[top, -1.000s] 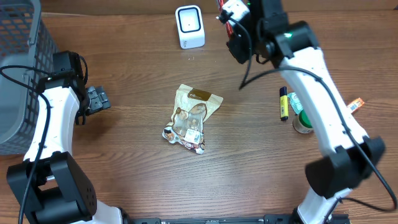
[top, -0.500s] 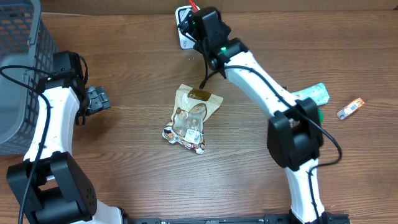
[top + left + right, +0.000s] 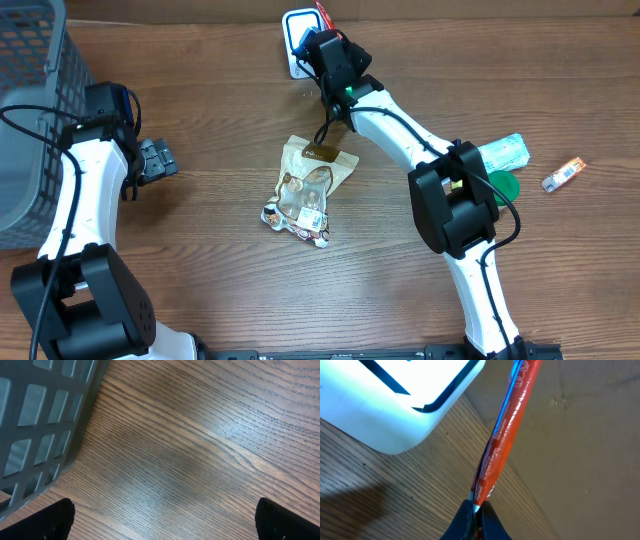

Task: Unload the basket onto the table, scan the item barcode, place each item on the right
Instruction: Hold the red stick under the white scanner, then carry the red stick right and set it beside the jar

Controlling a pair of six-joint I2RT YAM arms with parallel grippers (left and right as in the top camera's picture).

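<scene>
- Two arms work at a wooden bench [image 3: 200,250], and only the right one is over the task's things.
- The right tool [image 3: 475,512] is closed on the lower end of a red sachet [image 3: 507,430], with its fingertips pinched tight on the sachet's edge.
- In the right wrist view the red sachet rises at a slant from the fingertips, up past the corner of the white scanner [image 3: 395,400]. Whether the two touch cannot be told.
- From overhead, the red sachet [image 3: 321,11] sits at the far edge of the bench, just beside the upper right corner of the scanner [image 3: 295,40]. The right arm's wrist covers part of the scanner.
- No barcode can be made out on the red sachet in either view.
- The left tool [image 3: 158,160] is at the left side of the bench with its jaws wide apart and nothing between them. Its wrist view shows only bare wood and the corner of a grey mesh basket [image 3: 45,425].
- A snack pouch [image 3: 308,190] lies flat in the middle of the bench, well apart from both tools.
- At the right side lie a green-and-white packet [image 3: 505,152], a green disc [image 3: 500,186] just beside it and partly hidden by the right arm, and a small orange packet [image 3: 562,173] farther right.
</scene>
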